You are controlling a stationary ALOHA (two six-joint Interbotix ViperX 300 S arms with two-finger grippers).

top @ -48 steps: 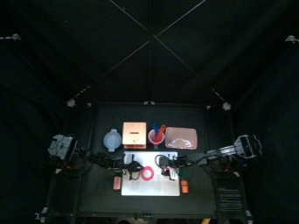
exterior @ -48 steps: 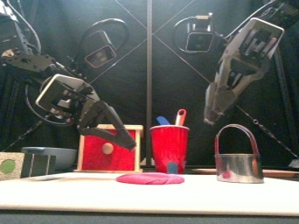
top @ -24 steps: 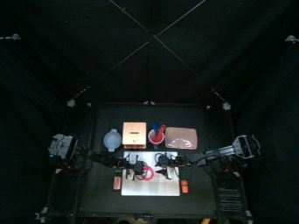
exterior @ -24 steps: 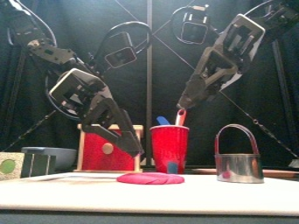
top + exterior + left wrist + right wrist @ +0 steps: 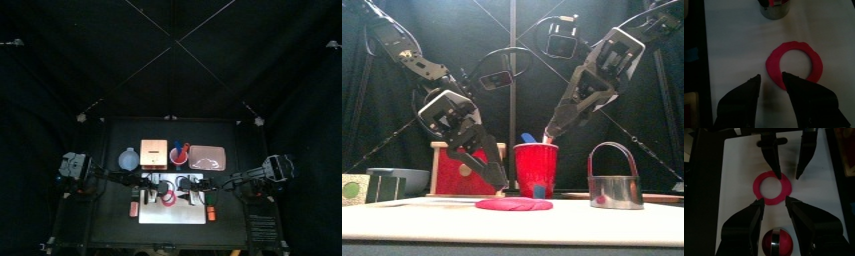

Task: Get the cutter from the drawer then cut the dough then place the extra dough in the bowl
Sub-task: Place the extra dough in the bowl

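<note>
A ring of red dough [image 5: 513,204] [image 5: 796,61] [image 5: 771,184] lies flat on the white cutting board [image 5: 171,213]. The metal cutter [image 5: 613,190] [image 5: 776,7] stands upright on the board to the right of the ring, with pink dough showing inside it. My left gripper [image 5: 492,180] [image 5: 771,76] is open and low, its tips just above the ring's left edge. Higher up, over the ring's right side, my right gripper [image 5: 549,132] [image 5: 775,201] is open too. Neither holds anything.
Behind the board stand the blue-grey bowl [image 5: 398,180] [image 5: 127,158], the wooden box with its red drawer front [image 5: 465,168], the red cup [image 5: 536,168] with toy knives, and the pink tray [image 5: 206,156] at the back right.
Both arms have swung inward toward the dough ring. The left gripper has dropped down close to the ring; the right gripper has moved left and slightly higher.
</note>
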